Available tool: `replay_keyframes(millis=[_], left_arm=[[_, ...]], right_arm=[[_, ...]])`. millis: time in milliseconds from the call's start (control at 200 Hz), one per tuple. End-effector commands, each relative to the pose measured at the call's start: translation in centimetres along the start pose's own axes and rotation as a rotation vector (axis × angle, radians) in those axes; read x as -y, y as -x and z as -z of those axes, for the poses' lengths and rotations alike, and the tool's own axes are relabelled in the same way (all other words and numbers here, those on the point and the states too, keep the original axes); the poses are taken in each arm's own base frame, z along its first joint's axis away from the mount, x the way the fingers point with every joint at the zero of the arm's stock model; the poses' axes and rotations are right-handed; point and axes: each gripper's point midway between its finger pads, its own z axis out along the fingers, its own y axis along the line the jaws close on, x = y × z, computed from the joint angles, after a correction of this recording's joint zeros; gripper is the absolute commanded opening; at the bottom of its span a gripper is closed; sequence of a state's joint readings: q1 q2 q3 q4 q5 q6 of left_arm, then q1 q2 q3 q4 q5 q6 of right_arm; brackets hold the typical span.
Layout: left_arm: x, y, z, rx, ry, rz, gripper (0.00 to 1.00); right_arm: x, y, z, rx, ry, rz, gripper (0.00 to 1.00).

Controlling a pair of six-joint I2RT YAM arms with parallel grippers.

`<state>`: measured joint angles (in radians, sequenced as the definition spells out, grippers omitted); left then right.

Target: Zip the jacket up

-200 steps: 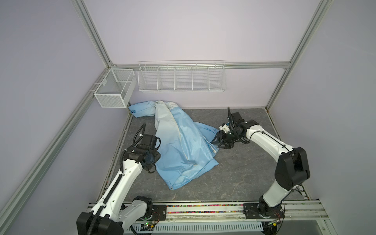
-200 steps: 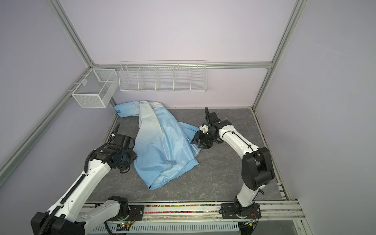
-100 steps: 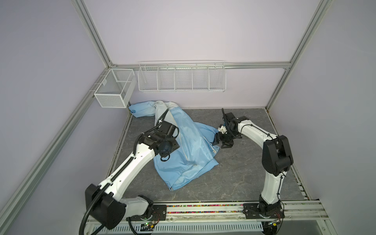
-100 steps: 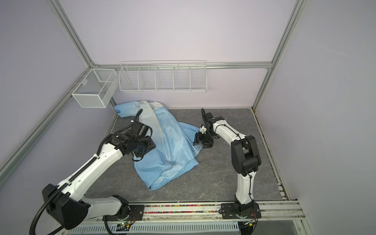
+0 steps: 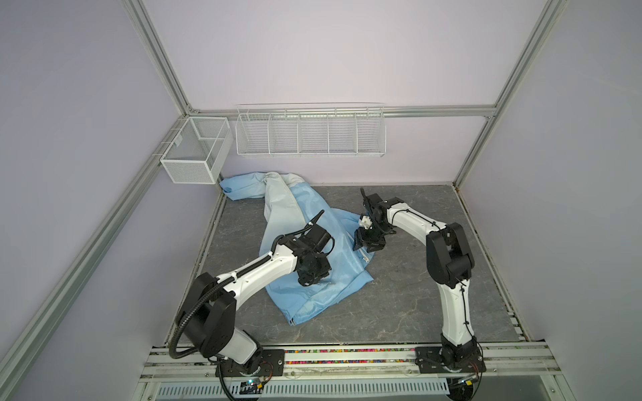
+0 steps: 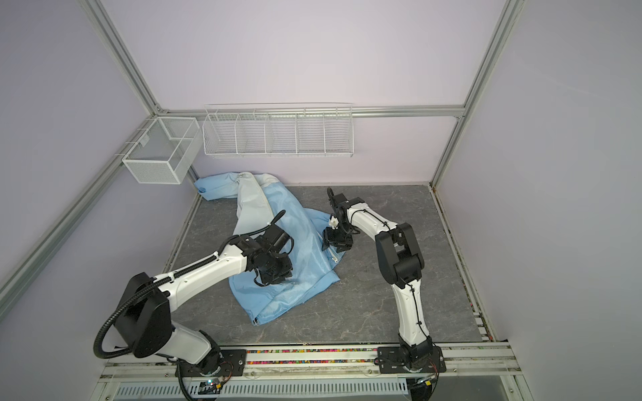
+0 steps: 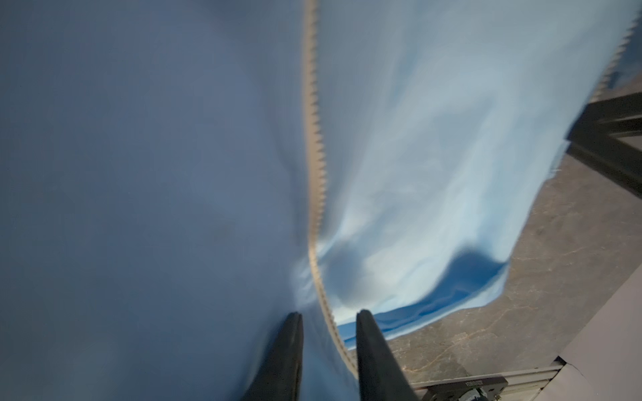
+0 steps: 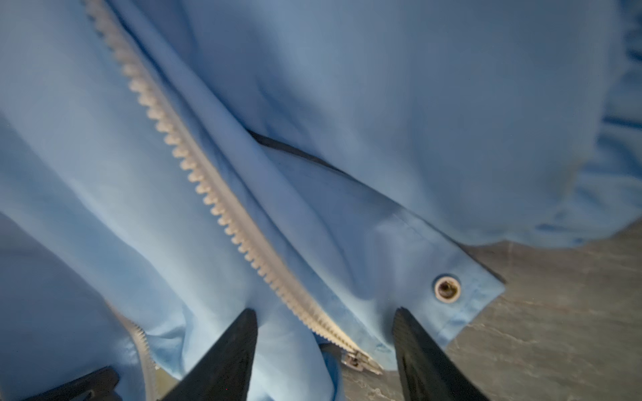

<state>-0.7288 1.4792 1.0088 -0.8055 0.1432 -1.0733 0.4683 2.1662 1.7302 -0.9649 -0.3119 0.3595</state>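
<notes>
In both top views, the thin light-blue fabric jacket (image 5: 337, 291) (image 6: 302, 288) is seen crumpled on the grey marbled tabletop (image 5: 417, 305), left of centre. In the left wrist view, the left gripper (image 7: 328, 314) is held narrowly open astride the cream toothed zipper (image 7: 314, 139). In the right wrist view, the right gripper (image 8: 323, 309) is spread wide over the zipper's end, with a round metal snap stud (image 8: 447, 288) at lower right.

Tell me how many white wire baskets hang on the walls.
2: a small mesh basket on the left wall's rail, and a long divided basket on the back wall. None seems hidden.
</notes>
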Motion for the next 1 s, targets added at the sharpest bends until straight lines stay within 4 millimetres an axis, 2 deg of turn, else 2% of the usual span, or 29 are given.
replay_keyframes(millis=[0,135,230,335,455,565,710,865,935,995], left_arm=[[-1.2,-0.8,-1.3,-0.016,-0.030,0.079,0.26],[-3.2,-1.7,-2.7,-0.034,0.010,0.086,0.24],[-3.2,-1.3,-2.3,-0.010,0.000,0.086,0.25],[-2.6,-0.5,-1.3,0.018,-0.017,0.075,0.26],[-2.0,0.5,0.2,0.055,-0.058,0.079,0.30],[-1.4,1.8,2.1,0.098,-0.132,0.113,0.42],[-0.4,4.3,5.2,0.171,-0.261,0.163,0.54],[1.0,6.7,8.0,0.226,-0.393,0.194,0.58],[1.5,7.3,8.5,0.224,-0.417,0.193,0.58],[2.3,7.6,9.0,0.225,-0.428,0.173,0.59]], right_arm=[[0.3,0.1,-0.2,-0.008,-0.039,0.014,0.57],[0.5,0.7,0.2,-0.003,-0.052,0.002,0.36],[0.1,1.1,1.3,0.021,-0.050,0.005,0.22],[-0.7,1.5,3.4,0.063,-0.032,0.015,0.08],[-1.3,1.9,6.6,0.125,-0.017,0.019,0.07],[-2.5,2.0,10.1,0.190,0.018,0.036,0.07],[-4.7,1.1,14.4,0.255,0.070,0.084,0.07],[-6.8,0.0,18.4,0.330,0.119,0.115,0.07],[-8.4,-0.8,19.5,0.351,0.155,0.155,0.07],[-10.1,-2.1,19.3,0.329,0.186,0.201,0.07]])
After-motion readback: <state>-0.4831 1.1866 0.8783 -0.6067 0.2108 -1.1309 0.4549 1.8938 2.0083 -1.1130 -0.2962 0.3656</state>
